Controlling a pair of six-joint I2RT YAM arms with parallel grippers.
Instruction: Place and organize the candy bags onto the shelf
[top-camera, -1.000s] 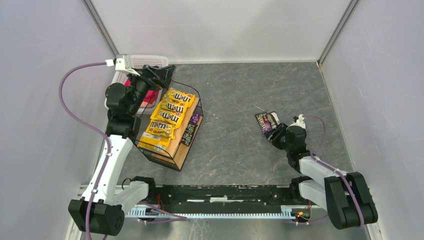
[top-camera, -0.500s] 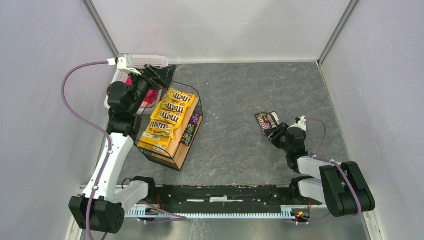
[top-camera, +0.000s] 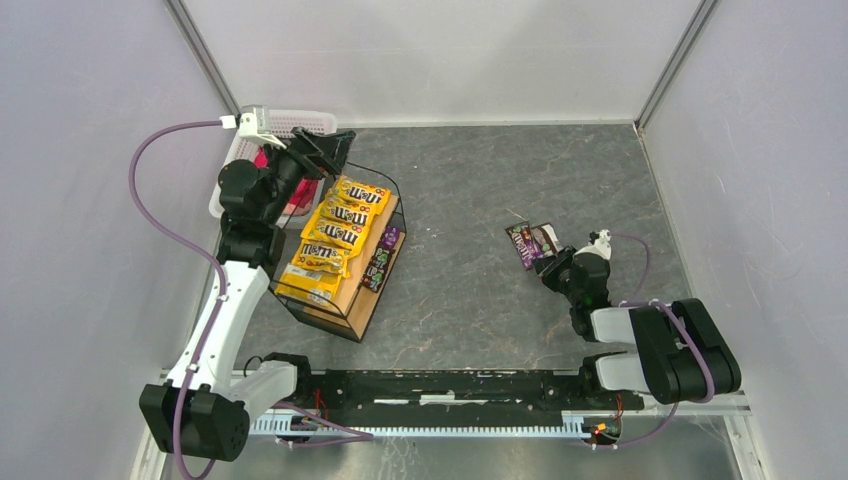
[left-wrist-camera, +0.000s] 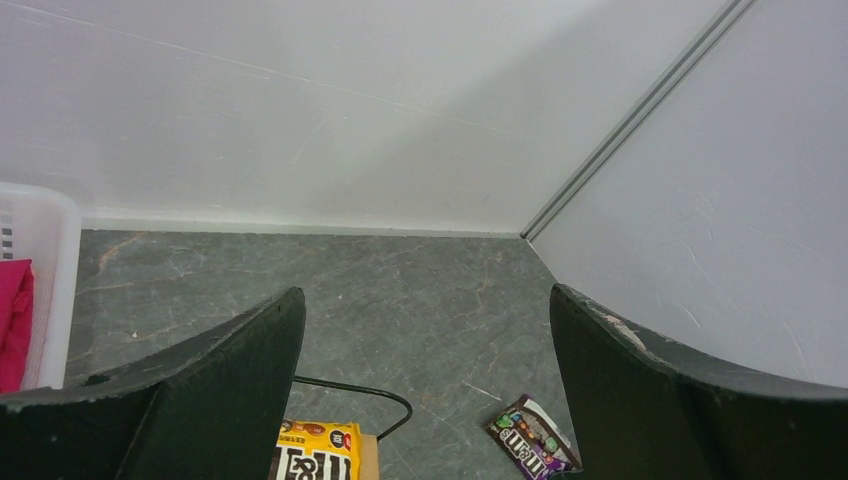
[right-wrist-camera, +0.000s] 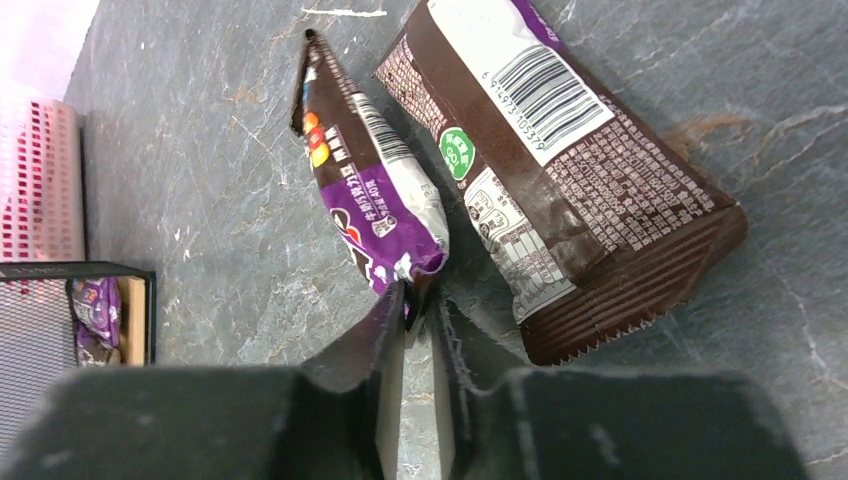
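Observation:
The black wire shelf (top-camera: 352, 318) with wooden tiers stands at the left. Several yellow candy bags (top-camera: 335, 232) lie on its top tier and dark purple ones (top-camera: 383, 256) on the lower tier. My left gripper (top-camera: 328, 150) is open and empty, raised over the shelf's far end; in the left wrist view (left-wrist-camera: 425, 300) a yellow bag (left-wrist-camera: 315, 455) shows below it. My right gripper (top-camera: 553, 262) is shut on the edge of a purple candy bag (right-wrist-camera: 370, 190), which is tilted up on its side. A brown candy bag (right-wrist-camera: 560, 170) lies flat right beside it.
A white perforated basket (top-camera: 295, 122) with a pink cloth (top-camera: 300, 200) stands behind the shelf at the far left corner. White walls enclose the grey floor on three sides. The shelf's wire frame (left-wrist-camera: 370, 390) lies just under my left gripper.
My right gripper has nudged the purple bag slightly left and tipped it on edge, apart from the brown bag. My left arm has barely moved.

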